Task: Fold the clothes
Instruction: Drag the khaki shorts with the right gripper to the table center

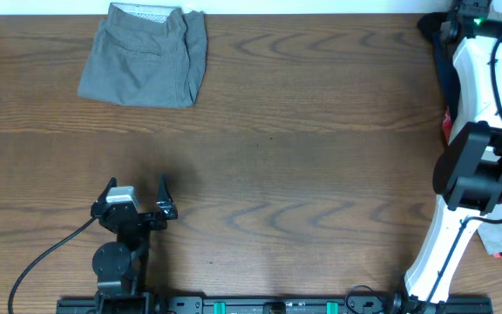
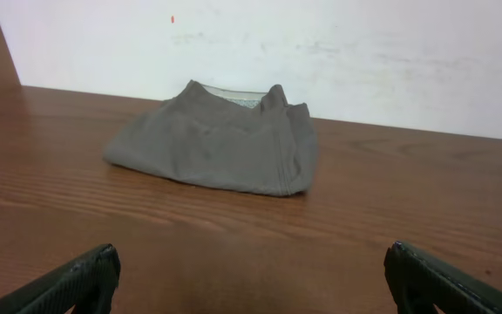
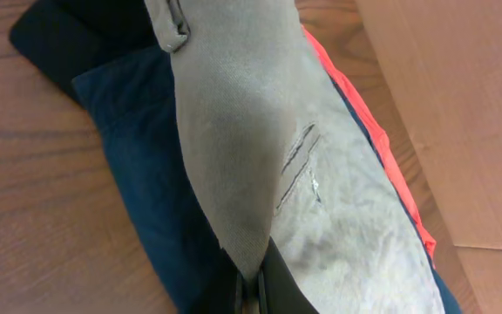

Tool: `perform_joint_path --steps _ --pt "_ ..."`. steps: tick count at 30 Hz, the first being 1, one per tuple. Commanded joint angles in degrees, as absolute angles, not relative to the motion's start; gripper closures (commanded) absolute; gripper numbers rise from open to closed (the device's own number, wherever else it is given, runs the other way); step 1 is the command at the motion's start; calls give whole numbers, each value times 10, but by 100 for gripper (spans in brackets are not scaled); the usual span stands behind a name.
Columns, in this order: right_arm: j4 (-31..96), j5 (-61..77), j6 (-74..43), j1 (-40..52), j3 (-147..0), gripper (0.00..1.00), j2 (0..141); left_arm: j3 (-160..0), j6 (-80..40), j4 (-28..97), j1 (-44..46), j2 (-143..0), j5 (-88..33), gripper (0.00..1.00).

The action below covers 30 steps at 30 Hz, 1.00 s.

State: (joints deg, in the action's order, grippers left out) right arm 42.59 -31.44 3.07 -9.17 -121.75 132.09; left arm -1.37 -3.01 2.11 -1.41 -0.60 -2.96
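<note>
Left hand [image 1: 138,186] sits raised over the bench [image 1: 303,174] near the front edge, on the left side. Its two dark fingers [image 2: 81,281] are spread wide and hold nothing. From the left wrist camera they frame a bare stretch of brown wood grain.

Over at the right edge of the bench, the right hand [image 3: 253,292] is pressed together on a pale khaki garment [image 3: 251,131]. The cloth narrows to a pinched fold right between the dark fingertips at the bottom of the right wrist view. From that pinch the garment widens and runs away from the camera, with a few short stitched lines showing on its surface and a hemmed corner at the far end. It lies draped across a pile of other clothes: a navy piece [image 3: 138,183] directly beneath it, a black piece [image 3: 50,39] beyond that, and a red piece [image 3: 383,153] showing as a thin bright edge along its right side. The white right arm [image 1: 478,87] reaches along this edge in the overhead view and hides much of the pile.

Farthest off, in the back left part of the bench, well apart from both hands, lie folded grey shorts [image 1: 146,57]. They rest flat, with the lighter inner waistband showing at the far edge, close to the white wall [image 2: 321,52].
</note>
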Motion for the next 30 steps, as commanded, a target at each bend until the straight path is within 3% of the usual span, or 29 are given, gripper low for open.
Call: perform_joint_path --steps 1,10,20,30 --pt "436 -310 17 -57 -1221 99 1307 -2 -33 38 -16 -2 -21 2" --pt "484 -250 7 28 -1221 99 1307 -2 -33 38 -16 -2 -21 2" --pt "565 20 -107 161 -1220 99 1307 -2 -33 38 -16 -2 -21 2" --pt "634 192 -107 311 -1220 99 1307 -2 -33 38 -16 -2 -21 2"
